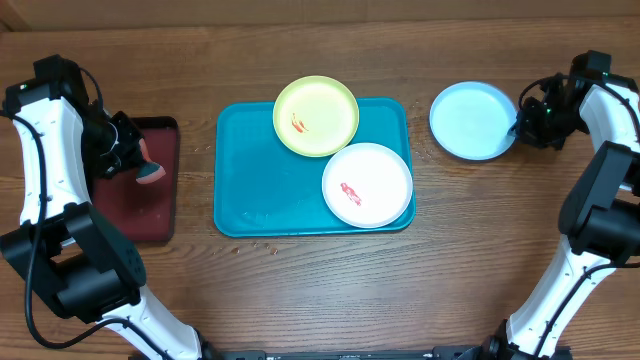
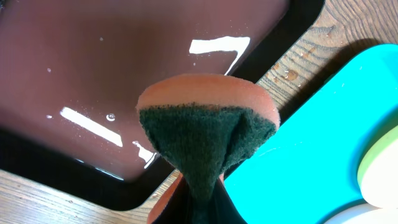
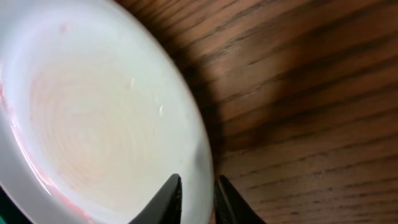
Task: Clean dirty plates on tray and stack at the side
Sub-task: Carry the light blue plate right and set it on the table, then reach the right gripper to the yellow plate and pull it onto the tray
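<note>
Overhead: left gripper (image 1: 138, 165) clamps a folded orange-green scouring sponge (image 1: 152, 174) over the glossy red tray (image 1: 150, 218); right gripper (image 1: 519, 126) straddles the rim of the light blue plate (image 1: 468, 120), grip unclear.

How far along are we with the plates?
Done: the light blue plate sits off the tray at the right, no smear showing from overhead. In hand: right gripper straddles its rim; left gripper pinches the sponge over the dark red tray. Left: yellow-green plate and white plate, both red-smeared, on the tray.

smeared plates (image 1: 367, 185) on tray (image 1: 260, 180) — blue plate (image 1: 472, 120) aside
</note>
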Motion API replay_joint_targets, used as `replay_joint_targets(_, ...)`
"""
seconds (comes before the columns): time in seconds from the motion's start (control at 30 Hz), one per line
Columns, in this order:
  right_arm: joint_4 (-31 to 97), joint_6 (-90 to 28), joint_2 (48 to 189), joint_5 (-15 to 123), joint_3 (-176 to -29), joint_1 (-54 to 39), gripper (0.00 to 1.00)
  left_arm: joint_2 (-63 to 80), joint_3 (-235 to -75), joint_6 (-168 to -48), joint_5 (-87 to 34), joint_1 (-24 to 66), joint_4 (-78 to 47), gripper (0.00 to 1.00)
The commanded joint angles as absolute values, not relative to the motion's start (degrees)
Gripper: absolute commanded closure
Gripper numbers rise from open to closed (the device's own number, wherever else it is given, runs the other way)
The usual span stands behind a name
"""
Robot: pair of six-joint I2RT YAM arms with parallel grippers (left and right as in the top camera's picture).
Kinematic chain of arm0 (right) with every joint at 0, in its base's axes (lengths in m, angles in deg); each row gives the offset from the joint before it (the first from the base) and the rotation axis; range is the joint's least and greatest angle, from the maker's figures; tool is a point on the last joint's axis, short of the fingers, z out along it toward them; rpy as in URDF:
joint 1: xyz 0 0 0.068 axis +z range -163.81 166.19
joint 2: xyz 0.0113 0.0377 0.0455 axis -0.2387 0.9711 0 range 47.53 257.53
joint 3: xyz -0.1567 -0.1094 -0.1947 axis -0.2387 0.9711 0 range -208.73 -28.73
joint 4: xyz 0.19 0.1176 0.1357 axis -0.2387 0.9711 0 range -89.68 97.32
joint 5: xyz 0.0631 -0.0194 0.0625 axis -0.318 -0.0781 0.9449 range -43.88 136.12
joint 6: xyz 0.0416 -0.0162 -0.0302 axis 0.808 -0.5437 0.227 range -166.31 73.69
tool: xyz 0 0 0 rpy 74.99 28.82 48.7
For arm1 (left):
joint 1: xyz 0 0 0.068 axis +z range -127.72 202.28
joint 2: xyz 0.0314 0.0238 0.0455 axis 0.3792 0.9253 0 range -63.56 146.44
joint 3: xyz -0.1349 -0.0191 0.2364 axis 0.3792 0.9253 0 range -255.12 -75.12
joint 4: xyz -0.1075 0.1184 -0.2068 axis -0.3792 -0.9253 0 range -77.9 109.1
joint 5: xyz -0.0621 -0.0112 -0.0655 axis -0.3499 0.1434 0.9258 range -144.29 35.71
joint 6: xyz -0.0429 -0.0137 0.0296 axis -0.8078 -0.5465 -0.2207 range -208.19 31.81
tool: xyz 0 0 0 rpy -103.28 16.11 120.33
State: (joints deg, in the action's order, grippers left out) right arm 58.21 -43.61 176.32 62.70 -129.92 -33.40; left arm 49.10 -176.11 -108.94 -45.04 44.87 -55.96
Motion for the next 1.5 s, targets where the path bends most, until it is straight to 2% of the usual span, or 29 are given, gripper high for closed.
replay_joint_targets(0.0, 59.3, -43.1, 175.4, 63.5, -131.1, -33.1, 0.72, 49.2, -176.5, -107.5, -44.4, 44.7, -55.9, 0.96)
replay_joint_targets(0.23, 65.6, -43.1, 170.5, 71.2, -138.7, -32.8, 0.56, 49.2, -176.5, -107.5, -44.4, 44.7, -55.8, 0.96)
replay_joint_targets(0.3, 65.5, -43.7, 169.1, 76.1, -141.0, -32.1, 0.49, 49.2, -176.5, -107.5, -44.3, 44.7, -55.6, 0.96)
replay_joint_targets(0.5, 55.9, -46.7, 167.8, 82.2, -143.2, -24.8, 0.31, 49.2, -176.5, -107.5, -44.4, 43.9, -55.4, 0.96)
replay_joint_targets(0.6, 50.5, -49.8, 168.6, 80.5, -142.9, -18.9, 0.31, 49.2, -176.5, -107.4, -44.4, 43.0, -55.4, 0.96)
replay_joint_targets(0.87, 37.3, -52.1, 175.0, 58.8, -142.8, -2.1, 0.28, 49.2, -176.5, -107.3, -44.4, 40.0, -54.7, 0.96)
replay_joint_targets(1.1, 31.3, -53.4, 180.5, 49.5, -142.8, 5.4, 0.23, 49.2, -176.5, -106.3, -44.4, 37.7, -54.1, 0.96)
replay_joint_targets(1.47, 32.3, -55.8, 184.0, 53.3, -142.7, 6.8, 0.39, 49.2, -176.5, -106.3, -44.4, 34.9, -53.0, 0.96)
